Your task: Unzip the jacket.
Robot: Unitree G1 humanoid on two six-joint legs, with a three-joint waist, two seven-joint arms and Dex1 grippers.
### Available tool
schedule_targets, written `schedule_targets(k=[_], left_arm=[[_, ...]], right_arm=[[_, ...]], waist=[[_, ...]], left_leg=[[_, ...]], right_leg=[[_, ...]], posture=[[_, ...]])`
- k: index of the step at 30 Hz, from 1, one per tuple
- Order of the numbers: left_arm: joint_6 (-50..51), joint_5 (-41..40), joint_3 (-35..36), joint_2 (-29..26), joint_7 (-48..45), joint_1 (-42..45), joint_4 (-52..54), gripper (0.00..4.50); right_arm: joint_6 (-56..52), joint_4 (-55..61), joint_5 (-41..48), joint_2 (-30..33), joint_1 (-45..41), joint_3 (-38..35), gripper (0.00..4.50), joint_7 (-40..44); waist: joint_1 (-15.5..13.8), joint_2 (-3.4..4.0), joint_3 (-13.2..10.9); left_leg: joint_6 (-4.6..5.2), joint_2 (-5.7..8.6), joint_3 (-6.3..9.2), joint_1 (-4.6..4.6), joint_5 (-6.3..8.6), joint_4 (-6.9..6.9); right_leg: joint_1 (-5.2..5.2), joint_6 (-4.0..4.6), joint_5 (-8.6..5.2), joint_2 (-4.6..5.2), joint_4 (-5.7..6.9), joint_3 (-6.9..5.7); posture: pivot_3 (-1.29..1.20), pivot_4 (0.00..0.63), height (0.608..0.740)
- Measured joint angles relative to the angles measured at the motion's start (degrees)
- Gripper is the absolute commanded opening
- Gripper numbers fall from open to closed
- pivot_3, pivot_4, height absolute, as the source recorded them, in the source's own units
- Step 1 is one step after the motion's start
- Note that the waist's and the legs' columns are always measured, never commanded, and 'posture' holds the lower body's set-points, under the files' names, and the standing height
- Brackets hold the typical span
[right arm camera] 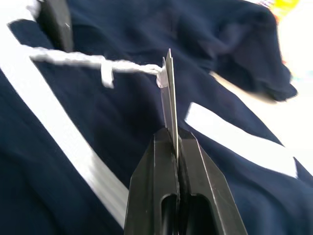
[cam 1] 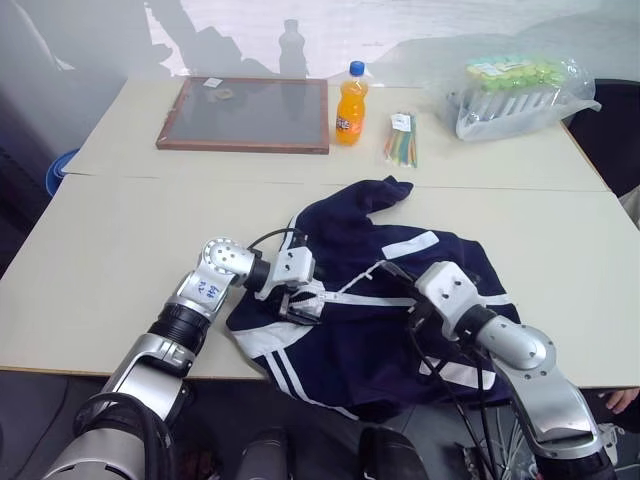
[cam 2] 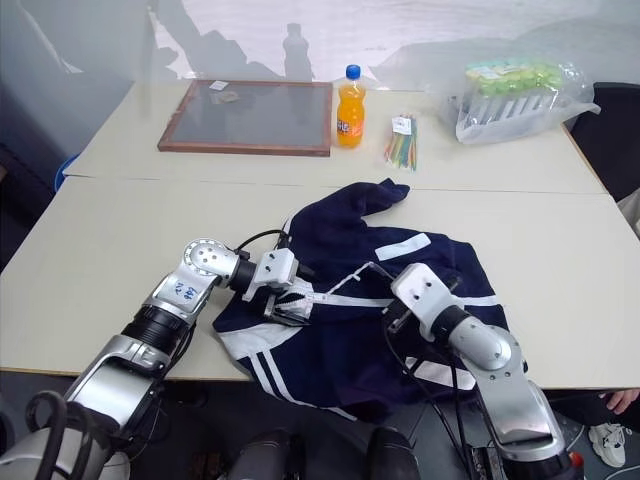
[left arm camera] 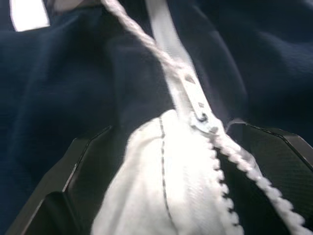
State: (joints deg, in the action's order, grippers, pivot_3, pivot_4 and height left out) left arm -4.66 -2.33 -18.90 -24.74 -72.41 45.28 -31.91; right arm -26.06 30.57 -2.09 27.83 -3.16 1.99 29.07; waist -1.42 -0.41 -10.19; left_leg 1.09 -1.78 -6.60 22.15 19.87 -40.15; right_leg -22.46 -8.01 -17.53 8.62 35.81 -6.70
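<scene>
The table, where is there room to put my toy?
Bare cream table lies left of the navy blue fabric jacket, and right of it too. The back is crowded: wood-framed board, orange soda bottle, coloured sticks, plastic bag.

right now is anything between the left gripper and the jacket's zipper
Nothing visible. The open left gripper already straddles the white collar fabric just below the zipper slider on the jacket. The right gripper is shut on a thin flat tag tied to a cord.
</scene>
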Motion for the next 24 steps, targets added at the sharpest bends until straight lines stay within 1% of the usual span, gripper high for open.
schedule_targets(k=[4, 14, 21, 24], left_arm=[[-2.63, 0.00, 0.49, 0.77, 0.22, 1.49, -4.28, 4.50], [-4.96, 0.00, 1.03, 1.32, 0.29, 2.16, -7.03, 4.50], [-3.26, 0.05, 1.07, 1.18, 0.23, 3.23, -7.24, 4.50], [-3.00, 0.05, 1.22, 0.31, -0.15, 3.27, -7.00, 4.50]], right_arm=[[-0.69, 1.85, 0.52, -0.87, 2.12, -3.00, 0.01, -2.18], [-4.03, 5.40, 2.35, -4.12, 5.39, -9.18, 0.01, -7.30], [-4.09, 5.44, 3.08, -3.62, 5.69, -8.48, 0.01, -6.82], [-4.10, 5.38, 2.87, -3.76, 5.56, -8.94, 0.01, -8.45]], waist=[[-0.01, 0.00, 0.11], [-0.01, 0.00, 0.20], [0.12, 0.00, 0.20], [0.21, 0.00, 0.20]], left_leg=[[0.00, 0.00, -0.01, -0.03, -0.02, 0.00], [0.00, 0.00, -0.01, -0.04, -0.02, 0.00], [0.01, 0.00, -0.02, -0.01, -0.01, 0.02], [0.01, -0.01, -0.02, -0.01, -0.01, 0.05]], right_leg=[[0.01, 0.00, 0.00, 0.00, 0.03, 0.01], [0.01, 0.00, 0.00, 0.00, 0.04, 0.04], [-0.04, 0.00, 0.00, 0.00, 0.04, 0.04], [-0.05, 0.00, 0.00, 0.00, 0.03, 0.04]], posture=[[0.00, 0.150, 0.740], [0.00, 0.150, 0.740], [0.00, 0.150, 0.740], [0.00, 0.150, 0.740]])
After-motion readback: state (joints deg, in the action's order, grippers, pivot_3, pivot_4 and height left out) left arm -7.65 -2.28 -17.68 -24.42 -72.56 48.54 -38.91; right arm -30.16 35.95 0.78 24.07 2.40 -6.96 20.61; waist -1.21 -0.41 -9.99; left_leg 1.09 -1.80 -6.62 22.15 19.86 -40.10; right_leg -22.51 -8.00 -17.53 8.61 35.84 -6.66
